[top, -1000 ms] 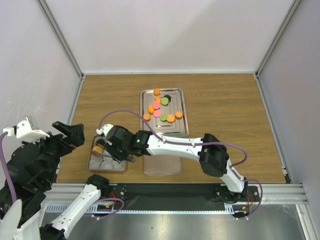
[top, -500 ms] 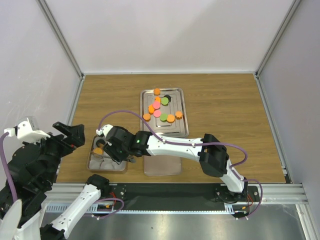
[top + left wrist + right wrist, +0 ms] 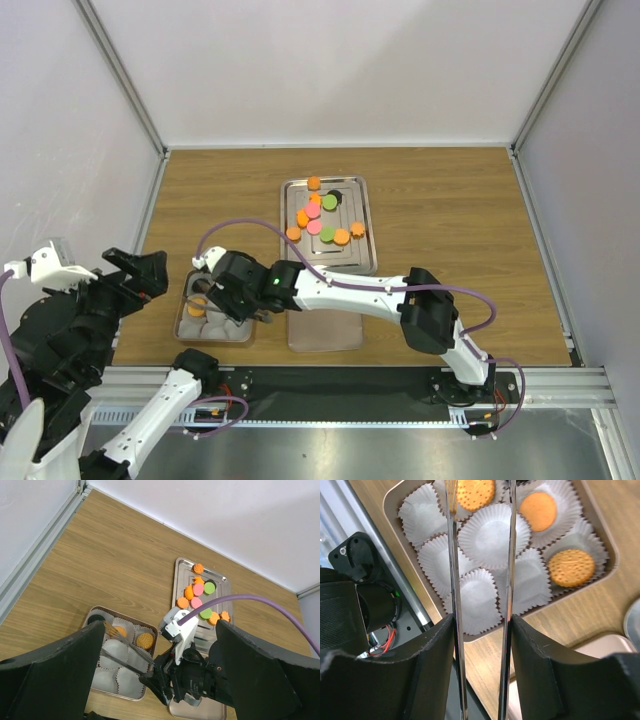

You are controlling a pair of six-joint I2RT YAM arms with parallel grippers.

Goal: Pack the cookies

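Several cookies [image 3: 318,215], orange, pink, green and black, lie on the steel tray [image 3: 355,200]; they also show in the left wrist view [image 3: 197,590]. My right gripper [image 3: 236,298] is shut on metal tongs [image 3: 451,580] and holds them over the small box [image 3: 181,325] of white paper cups. The tongs' arms stand apart, and their tips are cut off at the top of the right wrist view. The box holds an orange cookie [image 3: 537,510] and two biscuit-like ones [image 3: 571,567]. My left gripper [image 3: 140,272] is open and empty, raised left of the box.
A flat pinkish-beige tray [image 3: 325,335] lies near the front edge, under the right arm. The right arm's purple cable [image 3: 240,225] loops above the box. White walls with metal rails enclose the wooden table [image 3: 450,220].
My right gripper and the tongs have shifted slightly toward the near edge over the box, and the orange cookie by the tongs' tips sits a little nearer. The left arm has barely shifted.
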